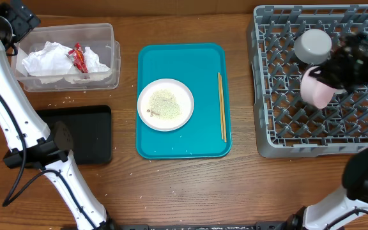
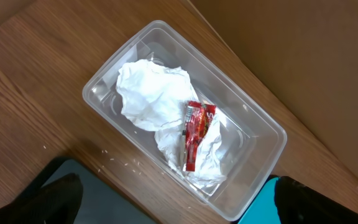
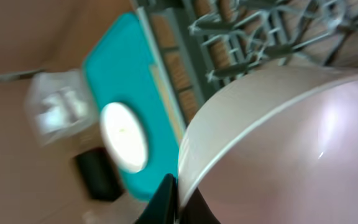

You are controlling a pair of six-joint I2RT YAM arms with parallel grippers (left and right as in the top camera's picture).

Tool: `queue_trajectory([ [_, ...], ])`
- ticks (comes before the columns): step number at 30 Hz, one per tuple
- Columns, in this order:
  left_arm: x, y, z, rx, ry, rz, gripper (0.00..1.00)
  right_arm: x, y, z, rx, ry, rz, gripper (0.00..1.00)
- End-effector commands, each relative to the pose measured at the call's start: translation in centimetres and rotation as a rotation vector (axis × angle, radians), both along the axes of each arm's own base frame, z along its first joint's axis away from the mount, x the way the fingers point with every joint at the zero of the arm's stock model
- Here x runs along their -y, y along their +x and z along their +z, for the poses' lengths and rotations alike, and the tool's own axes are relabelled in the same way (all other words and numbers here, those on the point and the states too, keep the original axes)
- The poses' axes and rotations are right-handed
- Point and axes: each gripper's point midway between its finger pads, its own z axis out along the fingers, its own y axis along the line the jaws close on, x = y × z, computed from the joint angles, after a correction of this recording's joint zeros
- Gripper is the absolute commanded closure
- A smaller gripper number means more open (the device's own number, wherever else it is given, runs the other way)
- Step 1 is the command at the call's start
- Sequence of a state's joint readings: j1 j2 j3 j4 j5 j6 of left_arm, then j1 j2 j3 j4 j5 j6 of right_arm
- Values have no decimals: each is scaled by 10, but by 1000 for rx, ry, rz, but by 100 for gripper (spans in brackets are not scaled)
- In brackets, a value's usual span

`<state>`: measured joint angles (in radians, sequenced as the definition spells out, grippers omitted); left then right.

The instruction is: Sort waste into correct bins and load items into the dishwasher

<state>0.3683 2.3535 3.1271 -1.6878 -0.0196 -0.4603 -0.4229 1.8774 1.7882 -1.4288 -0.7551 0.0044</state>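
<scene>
So the pink dish (image 1: 317,91) is up on edge over the middle of the dish rack (image 1: 267,137) on the right, with the right gripper (image 3: 179,202) pinched shut on its rim. The step I'm on, as I read it, is slotting it between the pegs. My plan for doing that cleanly is to keep the dish upright, line its edge up with a gap between two peg rows, and go down slowly so the rim doesn't land on a peg tip and twist out of the fingers. I'd only let go once it leans on the pegs by itself. I also want to stay clear of the grey bowl (image 1: 314,45), which sits upside down in the rack just on the far side of the dish. The overhead gives me that layout, but the arm hides where the fingers meet the rim. The right wrist cam shows that grip up close, though it's blurry and the dish blocks most of the pegs. Further left, the small dish (image 1: 165,104) with rice on it sits on the teal tray (image 1: 149,57) beside the chopsticks (image 1: 222,105). At far left the left gripper (image 1: 11,22) hangs wide open above the clear tub (image 2: 104,81), and its wrist cam shows the napkins (image 2: 148,93) and red wrapper (image 2: 194,134) inside far better than the overhead does.
</scene>
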Motion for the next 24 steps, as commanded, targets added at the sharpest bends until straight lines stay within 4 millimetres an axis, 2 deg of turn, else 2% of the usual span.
queue_trajectory([
  [1,-2,-2,2,-4,19,-10,0,-15,-5,41,273,247,100,96],
  [5,-2,-2,2,-4,19,-10,0,-6,-10,36,332,361,59,96],
  [9,-2,-2,2,-4,19,-10,0,-4,-13,14,315,378,42,96],
  [15,-2,-2,2,-4,19,-10,0,3,-14,-28,200,364,-17,96],
  [24,-2,-2,2,-4,19,-10,0,33,-19,-36,189,322,-92,94],
])
